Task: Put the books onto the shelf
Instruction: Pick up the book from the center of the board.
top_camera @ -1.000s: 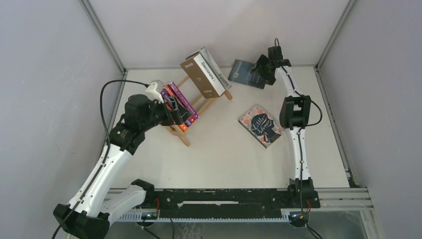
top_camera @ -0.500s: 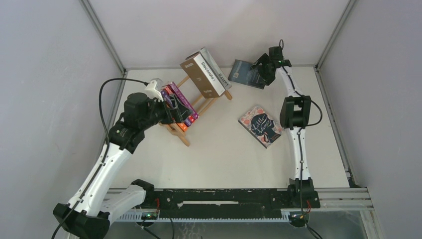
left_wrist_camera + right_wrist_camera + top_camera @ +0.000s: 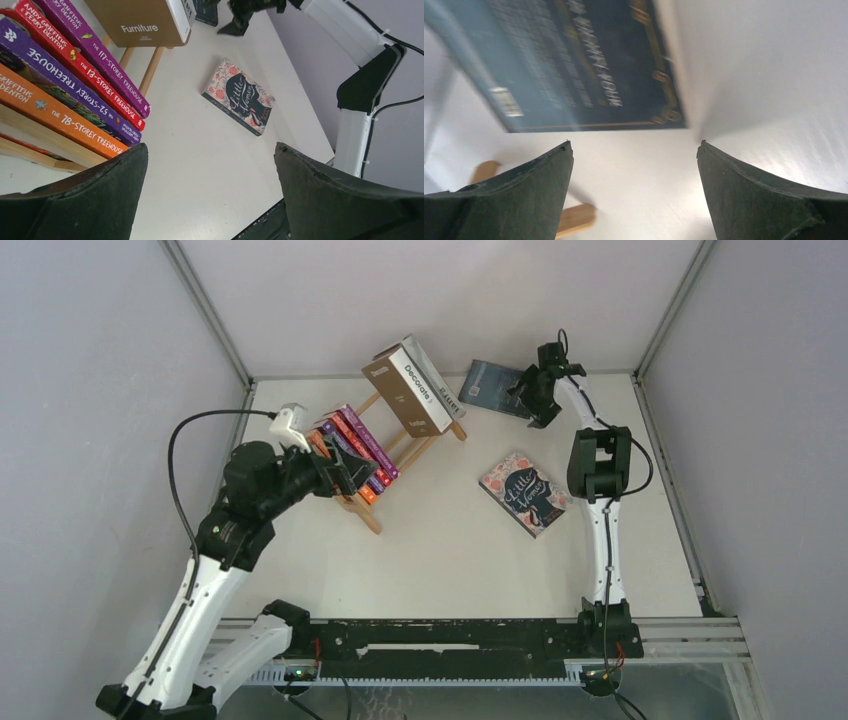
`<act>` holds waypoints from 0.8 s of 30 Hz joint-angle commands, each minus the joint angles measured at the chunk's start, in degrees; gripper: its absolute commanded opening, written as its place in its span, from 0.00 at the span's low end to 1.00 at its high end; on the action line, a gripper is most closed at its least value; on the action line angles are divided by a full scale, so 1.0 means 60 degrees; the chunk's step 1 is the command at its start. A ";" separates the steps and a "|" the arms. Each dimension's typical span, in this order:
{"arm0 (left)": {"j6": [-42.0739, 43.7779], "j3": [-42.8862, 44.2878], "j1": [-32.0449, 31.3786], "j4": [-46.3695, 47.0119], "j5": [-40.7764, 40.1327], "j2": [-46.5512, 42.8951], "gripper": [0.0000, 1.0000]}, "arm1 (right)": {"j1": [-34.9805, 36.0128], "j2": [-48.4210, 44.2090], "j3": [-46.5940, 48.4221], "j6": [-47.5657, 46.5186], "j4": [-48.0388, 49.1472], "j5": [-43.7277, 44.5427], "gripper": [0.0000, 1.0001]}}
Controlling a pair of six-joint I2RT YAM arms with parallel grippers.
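A: Grippers?
B: Both wide, nothing held. The left gripper (image 3: 210, 146) sits just beside the Treehouse paperbacks (image 3: 358, 448) standing in the shelf (image 3: 412, 450). The right gripper (image 3: 635, 143) hovers at the dark blue book (image 3: 486, 384) by the far wall (contact unclear).
A: Other books?
B: The thick brown book (image 3: 405, 390) is on the shelf's far end, tilted. Little Women (image 3: 523, 492) lies flat on the table (image 3: 440, 560), well apart from the shelf.

"78-Storey Treehouse" on orange book (image 3: 60, 116)
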 commanded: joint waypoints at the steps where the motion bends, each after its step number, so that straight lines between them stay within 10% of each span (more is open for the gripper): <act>1: -0.0224 -0.0301 -0.0079 0.0098 -0.0183 -0.0532 1.00 | -0.0002 -0.0778 -0.1244 -0.0289 -0.0667 0.0524 1.00; 24: -0.0750 -0.0388 -0.0363 -0.1067 -0.2470 -0.1202 1.00 | 0.0070 -0.1153 -0.1007 -0.0541 0.0202 0.0581 1.00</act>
